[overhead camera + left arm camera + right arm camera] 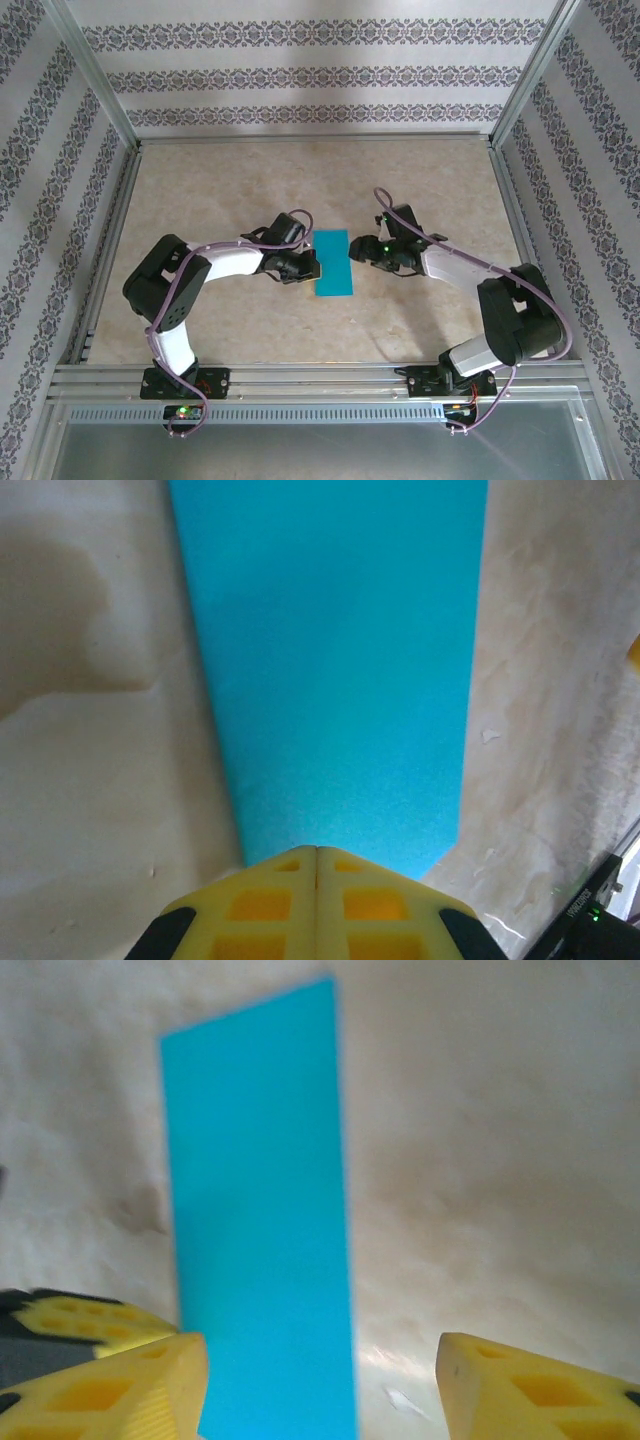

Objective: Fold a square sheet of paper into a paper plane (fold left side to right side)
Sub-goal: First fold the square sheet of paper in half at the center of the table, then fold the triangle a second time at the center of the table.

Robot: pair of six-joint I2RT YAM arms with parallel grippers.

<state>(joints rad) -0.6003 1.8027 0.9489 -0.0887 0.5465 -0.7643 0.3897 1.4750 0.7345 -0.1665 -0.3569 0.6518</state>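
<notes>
Risk at left gripper (308, 268): its tips sit at the left edge of the sheet of paper (333, 262); a sideways drag could skew the narrow strip and spoil the crease.
Risk at right gripper (354, 251): closing now might catch just one layer (thin paper parts easily) and reopen the fold.
Left arm: elbow bent, reaching low across the table (430, 180); fingers pressed together, and I cannot tell whether paper lies between them.
Sheet of paper: flat mid-table, between both grippers.
Right arm: stretched inward, fingers spread, just beside the right edge.
</notes>
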